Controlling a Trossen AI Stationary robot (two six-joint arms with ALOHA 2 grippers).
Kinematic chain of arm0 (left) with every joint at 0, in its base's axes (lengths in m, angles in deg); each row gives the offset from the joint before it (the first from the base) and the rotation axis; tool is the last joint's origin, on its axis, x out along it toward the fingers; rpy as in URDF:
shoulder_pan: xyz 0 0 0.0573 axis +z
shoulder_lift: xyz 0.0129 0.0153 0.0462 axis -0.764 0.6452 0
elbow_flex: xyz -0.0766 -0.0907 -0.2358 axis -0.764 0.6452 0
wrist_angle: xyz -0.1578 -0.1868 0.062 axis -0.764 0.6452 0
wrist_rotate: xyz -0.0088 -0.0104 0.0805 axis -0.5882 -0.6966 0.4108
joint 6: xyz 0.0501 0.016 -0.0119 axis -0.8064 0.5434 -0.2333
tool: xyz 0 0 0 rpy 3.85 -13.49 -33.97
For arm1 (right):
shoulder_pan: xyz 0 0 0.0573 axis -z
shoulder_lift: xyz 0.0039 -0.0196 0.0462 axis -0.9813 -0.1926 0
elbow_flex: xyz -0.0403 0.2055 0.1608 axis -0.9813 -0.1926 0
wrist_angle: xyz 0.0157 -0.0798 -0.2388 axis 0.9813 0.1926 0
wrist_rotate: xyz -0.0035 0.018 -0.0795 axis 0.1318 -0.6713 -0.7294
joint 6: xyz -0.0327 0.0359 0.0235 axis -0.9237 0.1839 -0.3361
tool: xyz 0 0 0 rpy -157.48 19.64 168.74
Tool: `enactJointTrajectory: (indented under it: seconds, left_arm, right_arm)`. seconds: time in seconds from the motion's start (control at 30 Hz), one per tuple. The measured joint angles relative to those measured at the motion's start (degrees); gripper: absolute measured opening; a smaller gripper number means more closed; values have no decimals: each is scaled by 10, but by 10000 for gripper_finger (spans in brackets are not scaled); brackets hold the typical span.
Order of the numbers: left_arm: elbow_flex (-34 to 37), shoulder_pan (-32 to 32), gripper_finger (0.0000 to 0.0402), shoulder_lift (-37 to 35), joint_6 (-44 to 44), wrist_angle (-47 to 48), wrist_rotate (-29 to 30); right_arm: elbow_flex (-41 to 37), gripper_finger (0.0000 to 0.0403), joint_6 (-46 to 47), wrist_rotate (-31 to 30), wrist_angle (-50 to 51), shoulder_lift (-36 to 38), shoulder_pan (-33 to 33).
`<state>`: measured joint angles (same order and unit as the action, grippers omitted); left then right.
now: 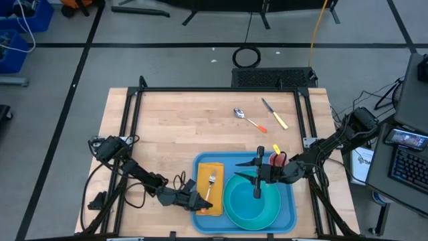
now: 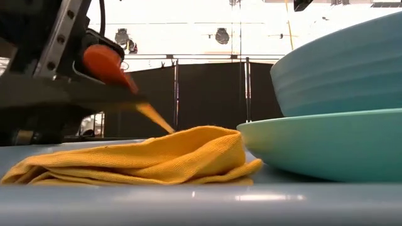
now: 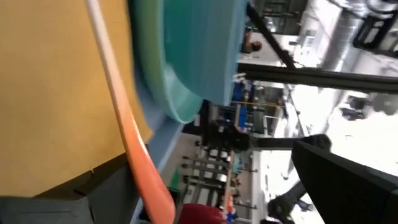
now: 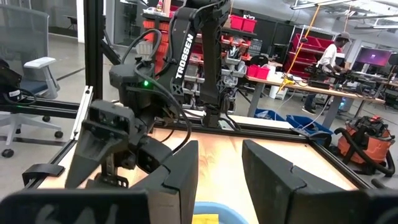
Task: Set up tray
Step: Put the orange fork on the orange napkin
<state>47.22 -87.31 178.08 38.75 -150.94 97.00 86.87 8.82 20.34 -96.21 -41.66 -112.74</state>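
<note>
The tray [image 1: 287,209] lies at the near edge of the table [image 1: 180,127], between the two arms. On it are set a folded napkin [image 1: 204,175], a plate [image 1: 234,207] with a bowl [image 1: 264,213] stacked in it, and a fork [image 1: 212,182] laid on the napkin.

The left tool [image 1: 198,203] is held at the napkin's near corner, over the fork's orange handle end. From the left wrist view the handle seems to run between its fingers, but it is not gripped. The right tool [image 1: 258,175] hangs over the bowl with its fingers parted and nothing held between them.

Risks, as judged from here: if the fork is nudged, it could slide off the napkin onto the tray floor or against the plate. The napkin could be dragged or rumpled by a left tool withdrawn too low. The bowl could be knocked by the right tool if it is lowered or swung without being lifted first.

Counted: one tray, one napkin, one plate, one bowl, one fork. A spoon [image 1: 244,117] and a knife [image 1: 275,113] are left out on the table, well apart from the tray, so the setting is judged unfinished
</note>
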Motion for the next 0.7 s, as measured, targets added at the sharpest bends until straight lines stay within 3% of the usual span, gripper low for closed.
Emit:
enactJointTrajectory:
  seconds: [0.1,0.23,0.43,0.57,0.7]
  left_arm:
    - [0,1,397,-6,17,17,-6]
    - [-1,14,397,-26,66,88,-91]
    - [-1,29,397,-96,80,265,-150]
    - [0,33,397,-161,20,358,-92]
    - [-2,33,397,-221,-31,382,-43]
  right_arm:
    - [0,114,0,0,0,0,0]
    - [0,114,0,0,0,0,0]
    - [0,114,9,0,1,0,0]
    - [0,114,11,0,4,0,0]
    - [0,114,12,0,4,0,0]
